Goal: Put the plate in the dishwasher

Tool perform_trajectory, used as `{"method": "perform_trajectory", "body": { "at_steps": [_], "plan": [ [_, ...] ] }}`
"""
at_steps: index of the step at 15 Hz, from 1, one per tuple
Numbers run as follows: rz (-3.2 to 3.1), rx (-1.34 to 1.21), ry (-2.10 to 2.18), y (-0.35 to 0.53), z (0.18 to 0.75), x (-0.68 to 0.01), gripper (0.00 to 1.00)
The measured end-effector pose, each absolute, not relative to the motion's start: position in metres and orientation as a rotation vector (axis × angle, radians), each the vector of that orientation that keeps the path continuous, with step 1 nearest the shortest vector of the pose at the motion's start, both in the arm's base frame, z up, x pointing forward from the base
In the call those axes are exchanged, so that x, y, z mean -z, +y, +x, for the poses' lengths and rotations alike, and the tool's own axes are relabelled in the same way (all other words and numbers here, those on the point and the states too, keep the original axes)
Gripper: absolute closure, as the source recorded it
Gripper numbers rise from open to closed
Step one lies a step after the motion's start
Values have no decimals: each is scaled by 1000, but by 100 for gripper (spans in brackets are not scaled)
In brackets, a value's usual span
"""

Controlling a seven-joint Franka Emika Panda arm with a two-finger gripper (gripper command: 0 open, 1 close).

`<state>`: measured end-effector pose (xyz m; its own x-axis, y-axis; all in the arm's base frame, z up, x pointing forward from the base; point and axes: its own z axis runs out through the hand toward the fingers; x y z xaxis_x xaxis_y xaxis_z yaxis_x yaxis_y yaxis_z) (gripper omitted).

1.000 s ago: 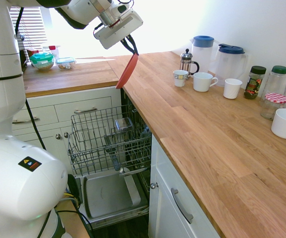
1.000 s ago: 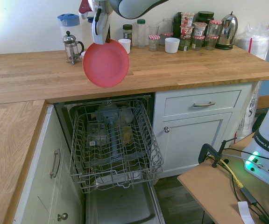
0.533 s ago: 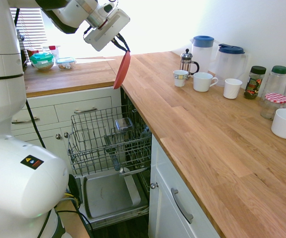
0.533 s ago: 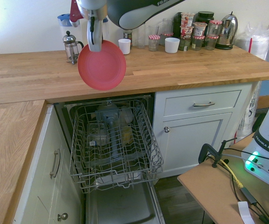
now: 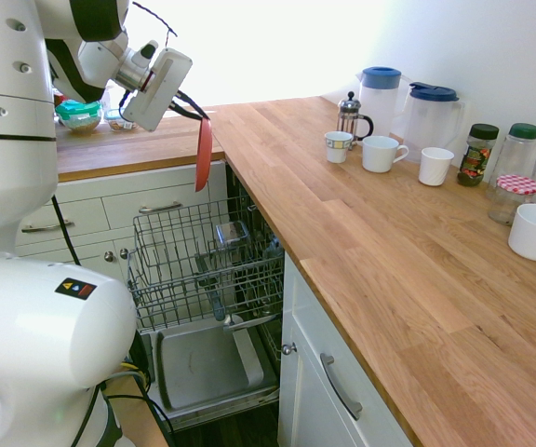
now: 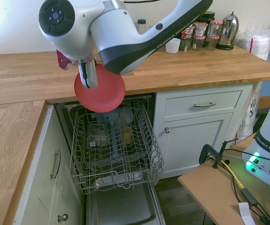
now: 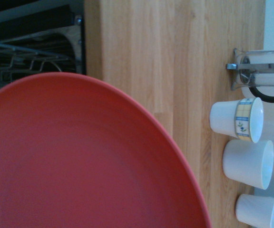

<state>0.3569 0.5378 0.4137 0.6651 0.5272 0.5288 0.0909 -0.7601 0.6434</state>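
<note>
Above the pulled-out grey wire rack of the dishwasher [image 6: 114, 145], upper left of the frame, we see the gripper [image 6: 89, 80] pinching the smooth, round coral plate [image 6: 100, 89] by its rim, held upright.

Two wide views face my arm from opposite sides (both sharing the dishwasher [image 5: 203, 270]); my wrist view hugs the plate [image 7: 80, 161]

Coral-red plate [image 6: 100, 89] hangs upright above dishwasher [image 6: 115, 145] rack; rack pulled out, door down.
</note>
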Motion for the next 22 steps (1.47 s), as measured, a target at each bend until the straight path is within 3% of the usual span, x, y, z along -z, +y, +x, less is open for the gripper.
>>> {"method": "perform_trajectory", "body": {
  "at_steps": [6, 16, 22],
  "plan": [
    [2258, -965, 458, 564, 340, -354, 100],
    [2164, -1042, 299, 587, 342, -316, 100],
    [2147, -1074, 325, 602, 310, -268, 100]
  ]
}}
